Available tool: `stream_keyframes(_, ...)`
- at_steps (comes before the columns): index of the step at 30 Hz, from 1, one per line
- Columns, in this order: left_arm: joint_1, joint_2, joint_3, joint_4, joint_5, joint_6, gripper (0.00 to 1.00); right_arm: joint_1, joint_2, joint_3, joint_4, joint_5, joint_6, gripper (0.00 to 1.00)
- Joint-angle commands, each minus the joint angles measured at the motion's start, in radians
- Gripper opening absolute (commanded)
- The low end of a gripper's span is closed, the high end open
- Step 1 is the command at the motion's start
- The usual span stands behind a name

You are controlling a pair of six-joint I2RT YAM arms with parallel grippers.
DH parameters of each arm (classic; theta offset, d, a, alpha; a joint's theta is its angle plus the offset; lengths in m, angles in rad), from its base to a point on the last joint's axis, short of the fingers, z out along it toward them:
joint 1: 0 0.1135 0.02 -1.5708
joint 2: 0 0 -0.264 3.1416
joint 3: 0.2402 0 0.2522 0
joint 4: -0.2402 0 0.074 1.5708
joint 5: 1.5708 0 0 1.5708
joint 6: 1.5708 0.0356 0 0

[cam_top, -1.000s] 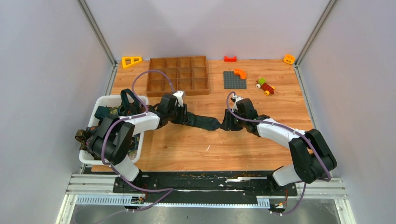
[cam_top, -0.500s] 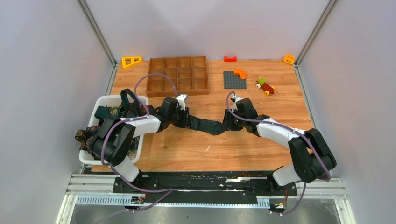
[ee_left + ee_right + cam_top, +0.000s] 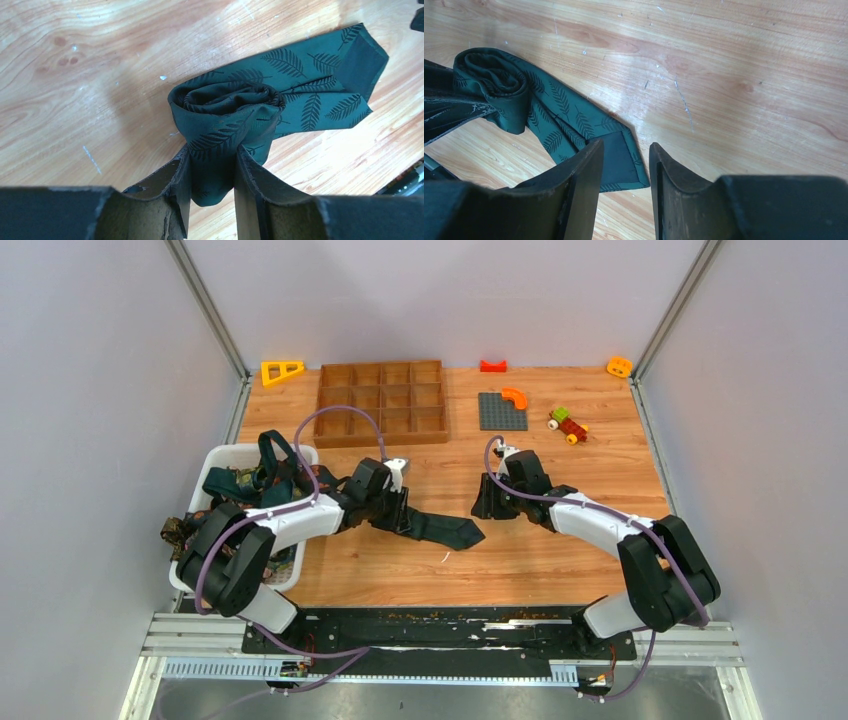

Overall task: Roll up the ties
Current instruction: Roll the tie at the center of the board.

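Clamped on the rolled part of the dark green tie (image 3: 445,530), the left gripper (image 3: 400,512) sits just left of centre in the top view. The tie's unrolled, pointed end lies flat on the table (image 3: 500,570) toward the lower right of it. The right gripper (image 3: 487,502) stands just above and right of that tip, apart from it. More ties (image 3: 250,480) are heaped in a white bin (image 3: 228,451) at the left edge, and a wooden compartment tray (image 3: 380,400) sits at the top. From the left wrist, both fingers (image 3: 177,175) pinch the leaf-patterned roll at frame centre, its coil end facing the camera and the flat tail running to the upper right. From the right wrist, the jaws stand parted with nothing between them but bare wood and the edge of the tip. That tip lies partly behind the finger on the left of the frame, and the roll is at upper left.
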Motion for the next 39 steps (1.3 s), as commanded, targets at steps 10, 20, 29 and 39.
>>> stream_keyframes(10,-0.09,0.084,0.217,-0.469,-0.43,0.038,0.25,-0.003,0.002,0.038,0.016,-0.01,-0.002,0.4)
stream_keyframes(20,-0.145,0.201,0.404,-0.677,-0.739,0.032,0.24,-0.004,-0.004,0.032,0.021,-0.016,-0.008,0.4)
stream_keyframes(29,-0.202,0.379,0.55,-0.837,-1.053,-0.053,0.23,-0.004,-0.012,0.023,0.029,-0.022,-0.01,0.4)
stream_keyframes(39,-0.249,0.545,0.659,-0.899,-1.148,-0.122,0.22,-0.004,-0.021,0.016,0.038,-0.029,-0.015,0.4)
